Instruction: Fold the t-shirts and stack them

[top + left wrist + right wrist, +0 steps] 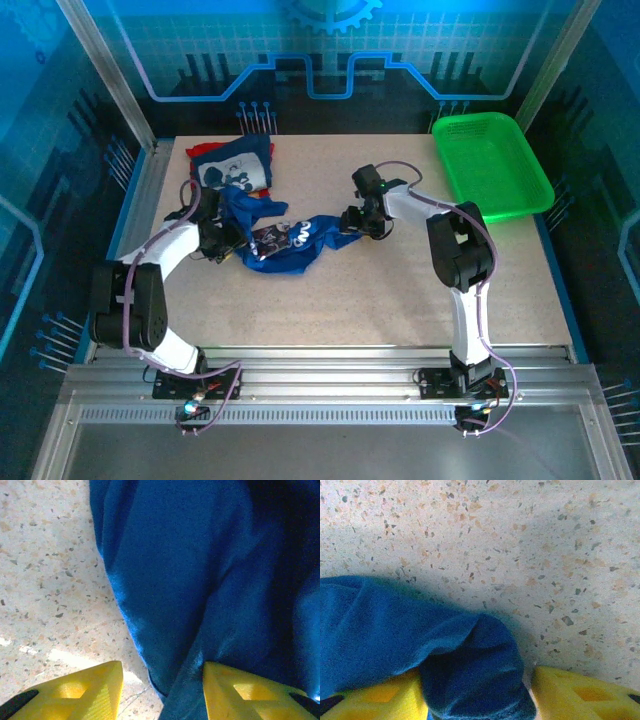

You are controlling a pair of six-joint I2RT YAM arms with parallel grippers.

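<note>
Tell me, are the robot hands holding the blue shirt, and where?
The left gripper is open around an edge of the blue shirt, not pinching it. A bunched fold sits in the right gripper; whether it grips cannot be told.

Three t-shirts (285, 240), one green basket (490, 165), two arms (455, 250)

Robot lab cell: aluminium-framed speckled table (400, 300), blue gear-printed backdrop panels (330, 45).

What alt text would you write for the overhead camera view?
The left arm and right arm reach inward to opposite ends of a crumpled royal blue t-shirt mid-table. A cartoon-mouse t-shirt lies far left; a green basket sits far right.
</note>
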